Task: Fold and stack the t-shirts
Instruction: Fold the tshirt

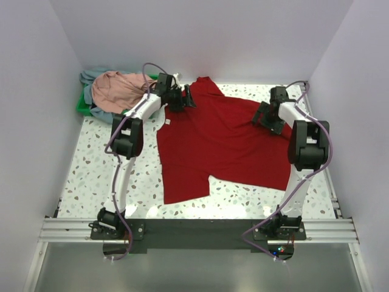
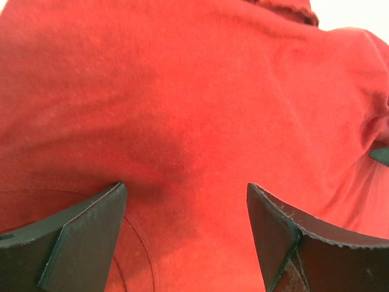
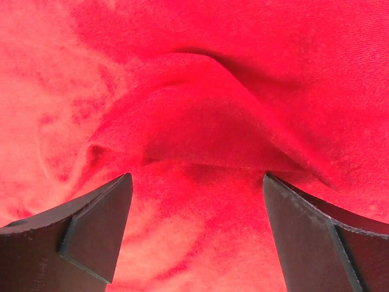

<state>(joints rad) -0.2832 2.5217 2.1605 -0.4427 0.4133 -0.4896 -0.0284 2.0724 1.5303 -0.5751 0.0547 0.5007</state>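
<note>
The bright red t-shirt (image 1: 219, 146) lies spread across the middle of the table, and it fills the left wrist view (image 2: 194, 91) and the right wrist view (image 3: 273, 55). My left gripper (image 1: 185, 100) hovers at its far left corner, open, its two fingers wide apart over smooth cloth (image 2: 187, 201). My right gripper (image 1: 262, 115) is over the shirt's far right part, open too (image 3: 197, 188), with a raised fold (image 3: 200, 121) just beyond its fingertips. The dusty pink t-shirt (image 1: 118, 90) lies crumpled on the grey-blue t-shirt (image 1: 91, 78) at the far left.
A green tray (image 1: 81, 107) under the pink and grey-blue shirts sits in the far left corner. White walls close the table on the left, back and right. Speckled tabletop (image 1: 91, 164) shows left of the red shirt and along the near edge.
</note>
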